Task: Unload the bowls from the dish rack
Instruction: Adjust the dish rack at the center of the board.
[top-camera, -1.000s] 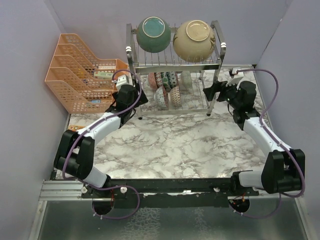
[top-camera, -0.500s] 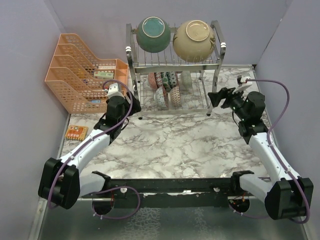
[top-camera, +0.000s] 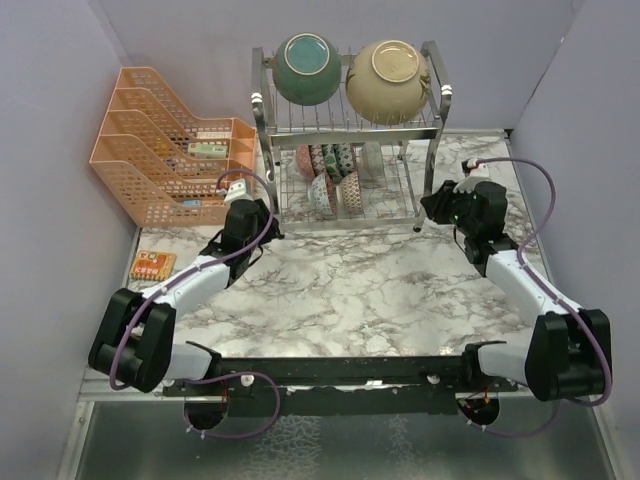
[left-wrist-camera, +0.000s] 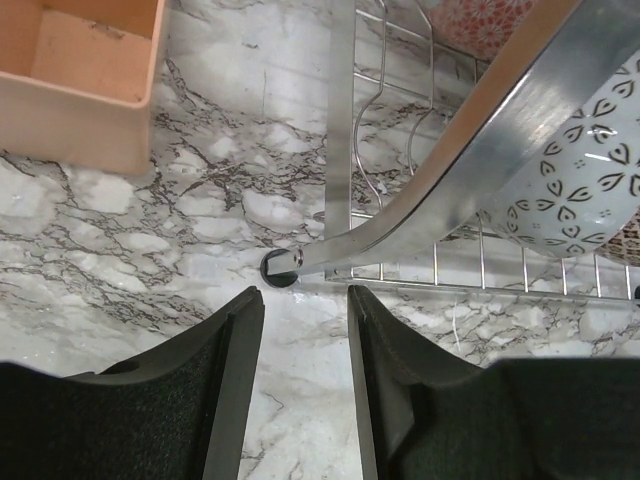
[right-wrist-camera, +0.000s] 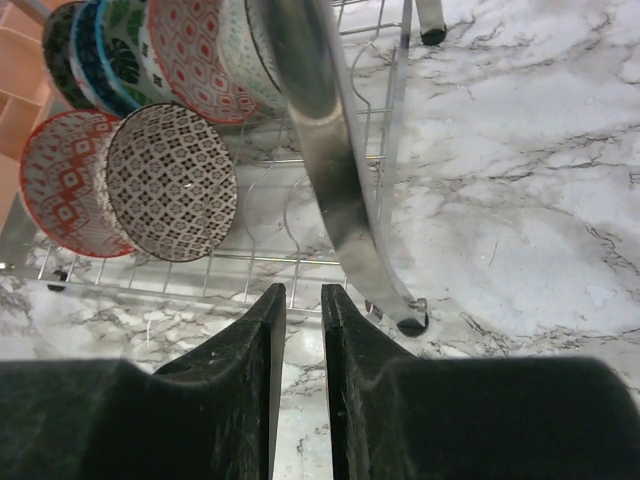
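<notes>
Silver wire made up the dish rack (top-camera: 345, 128), which stood at the back of the marbled tabletop (top-camera: 350, 290). On its upper tier sat the teal bowl (top-camera: 307, 68) at the left and the cream bowl (top-camera: 388, 80) at the right, both upside down. The small patterned bowls (top-camera: 330, 175) stood on edge in the lower tier, crowded toward its left half. An orange mesh organizer (top-camera: 160, 150) stood left of the rack, and a small patterned square (top-camera: 152, 264) lay on the tabletop in front of it.

The left fingers (left-wrist-camera: 238, 370) hovered low near the rack's front left foot (left-wrist-camera: 280, 270). A moderate gap parted them, with only marble showing through it, and they held nothing. A white bowl (left-wrist-camera: 590, 180) with dark leaf motifs showed behind the rack's leg in that wrist view.

The right fingers (right-wrist-camera: 262, 360) were near the front right leg (right-wrist-camera: 340, 200), standing almost together with a thin slit between them, and gripped nothing. A black-and-white bowl (right-wrist-camera: 170, 180) and a red-and-white one (right-wrist-camera: 60, 185) leaned in the wires just beyond them.
</notes>
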